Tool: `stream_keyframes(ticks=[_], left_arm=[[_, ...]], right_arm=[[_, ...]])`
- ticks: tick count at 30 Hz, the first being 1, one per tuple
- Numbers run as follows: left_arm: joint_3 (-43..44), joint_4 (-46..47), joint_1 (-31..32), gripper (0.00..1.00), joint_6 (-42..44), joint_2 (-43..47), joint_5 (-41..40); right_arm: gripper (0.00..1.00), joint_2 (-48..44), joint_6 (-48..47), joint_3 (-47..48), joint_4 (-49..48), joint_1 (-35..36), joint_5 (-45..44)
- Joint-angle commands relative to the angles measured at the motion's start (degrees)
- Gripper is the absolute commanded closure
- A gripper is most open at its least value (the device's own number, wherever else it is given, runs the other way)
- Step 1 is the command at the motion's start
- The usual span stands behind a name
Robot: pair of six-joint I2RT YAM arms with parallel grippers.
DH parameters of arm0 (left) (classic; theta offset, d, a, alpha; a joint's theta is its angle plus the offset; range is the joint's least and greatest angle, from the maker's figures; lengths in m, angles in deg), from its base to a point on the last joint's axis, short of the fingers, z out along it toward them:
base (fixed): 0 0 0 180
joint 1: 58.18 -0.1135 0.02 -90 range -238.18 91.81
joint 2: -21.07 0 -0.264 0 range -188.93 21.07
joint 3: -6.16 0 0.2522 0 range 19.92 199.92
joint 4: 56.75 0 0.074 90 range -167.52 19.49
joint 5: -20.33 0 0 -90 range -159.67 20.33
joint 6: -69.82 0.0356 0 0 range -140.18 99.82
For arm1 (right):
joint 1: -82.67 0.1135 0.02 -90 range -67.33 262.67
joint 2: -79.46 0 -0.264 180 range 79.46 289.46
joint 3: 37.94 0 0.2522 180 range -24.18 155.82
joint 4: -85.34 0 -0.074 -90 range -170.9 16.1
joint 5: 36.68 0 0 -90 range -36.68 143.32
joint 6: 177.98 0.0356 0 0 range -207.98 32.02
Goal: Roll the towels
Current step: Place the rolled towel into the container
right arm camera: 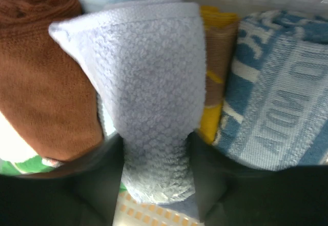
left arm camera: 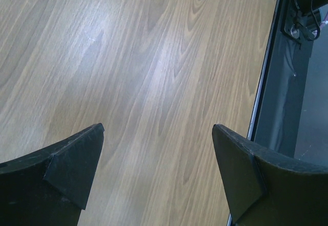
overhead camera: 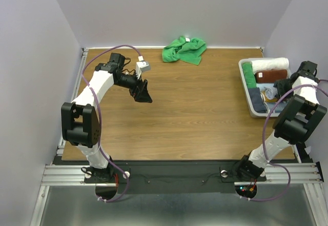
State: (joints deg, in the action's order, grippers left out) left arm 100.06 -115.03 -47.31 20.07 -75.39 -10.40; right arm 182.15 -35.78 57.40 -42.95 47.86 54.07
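The bright green towel (overhead camera: 184, 50) lies crumpled at the back middle of the table. The pale bluish-white towel (right arm camera: 154, 77) stands in the bin, between the fingers of my right gripper (right arm camera: 156, 151), which is opening. In the top view my right gripper (overhead camera: 279, 88) reaches into the grey bin (overhead camera: 249, 99) at the right. My left gripper (overhead camera: 143, 96) hovers over bare wood at the left middle, well short of the green towel. In its wrist view the left gripper (left arm camera: 158, 131) is open and empty.
The bin also holds a brown rolled towel (right arm camera: 46, 77), a long cream-white roll (overhead camera: 270, 63), a green roll (overhead camera: 248, 75), a blue patterned towel (right arm camera: 279, 82) and a yellow cloth (right arm camera: 211, 113). The table's near edge and black rail (left arm camera: 277, 98) lie right of the left fingers.
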Motion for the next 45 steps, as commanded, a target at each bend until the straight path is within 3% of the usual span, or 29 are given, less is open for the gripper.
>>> stream_keyframes(ticks=[1, 4, 13, 23, 32, 38, 40, 45], left_arm=[[-0.77, -0.93, 0.2, 0.01, 1.06, 2.33, 0.68], [-0.77, -1.19, 0.2, 0.01, 1.41, 2.42, 0.68], [0.11, -1.72, 0.2, 0.01, 1.94, 2.07, 0.94], [-0.07, -1.72, 0.2, 0.01, 2.2, 2.42, 1.12], [-0.33, -0.58, 0.2, 0.01, 1.24, 2.86, 1.82], [1.33, 0.3, 0.29, 0.01, -0.52, 1.63, 2.7], [1.42, 0.91, 0.2, 0.01, -1.13, 1.81, 2.87], [0.02, 4.6, 0.2, 0.01, -4.56, 2.16, 2.43]], right_arm=[[0.4, -0.48, 2.2, -0.63, -4.11, -0.26, 3.73], [0.23, -1.79, 1.76, -0.55, -4.2, -0.26, 3.99], [0.01, -7.5, -0.09, -2.48, -3.85, -0.26, 7.94], [0.0, -14.71, -2.89, -6.52, -2.45, -0.26, 9.0], [0.0, -21.04, -13.61, -8.63, -0.6, 2.11, 21.12], [0.0, -21.93, -17.48, -7.14, -1.65, 13.34, 21.23], [0.0, -21.4, -20.11, -5.47, -2.79, 20.37, 19.21], [0.0, -9.39, -34.87, 5.14, -5.35, 36.11, 7.26]])
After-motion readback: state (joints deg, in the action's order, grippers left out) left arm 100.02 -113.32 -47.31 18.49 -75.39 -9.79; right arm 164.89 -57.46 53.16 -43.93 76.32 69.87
